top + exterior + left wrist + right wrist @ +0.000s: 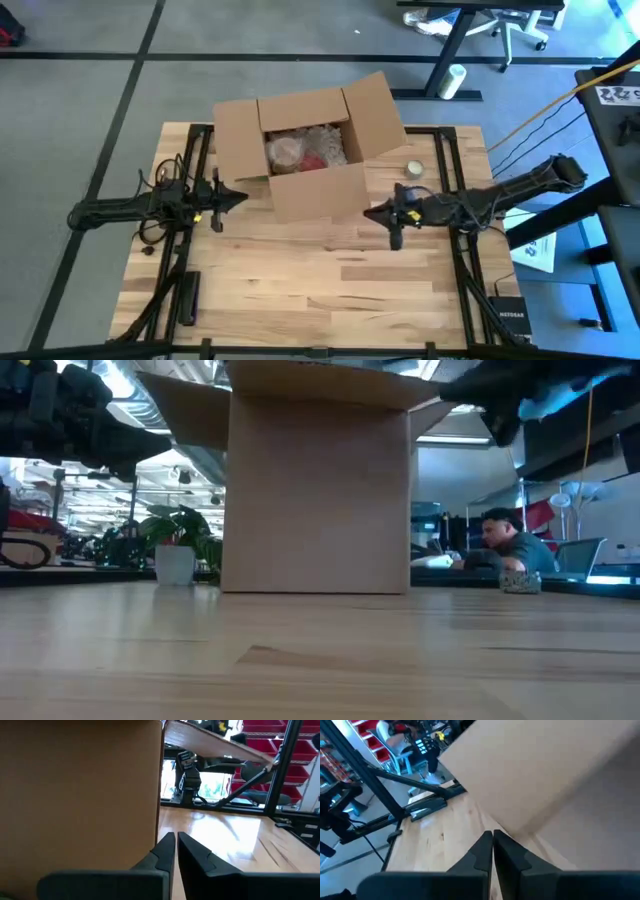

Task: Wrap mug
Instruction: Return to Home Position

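High view: cardboard box (320, 192) stands open at the far middle of the worktop (320, 290).
Mug: wrapped mug (303, 150), a bubble-wrap bundle, lies inside the box.
Left pincer (238, 197): fingers drawn together, holding nothing, just beside the box's near left corner.
Right pincer (372, 211): fingers pressed together, empty, just beside the box's near right corner.
Small round object (414, 168): on the worktop, right of the box.
Low view: person (510, 545) seated beyond the worktop, right; potted plant (178, 545), left.

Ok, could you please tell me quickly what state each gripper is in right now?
Left gripper: closed, holding nothing, left of the cardboard box.
Right gripper: closed, holding nothing, right of the cardboard box.
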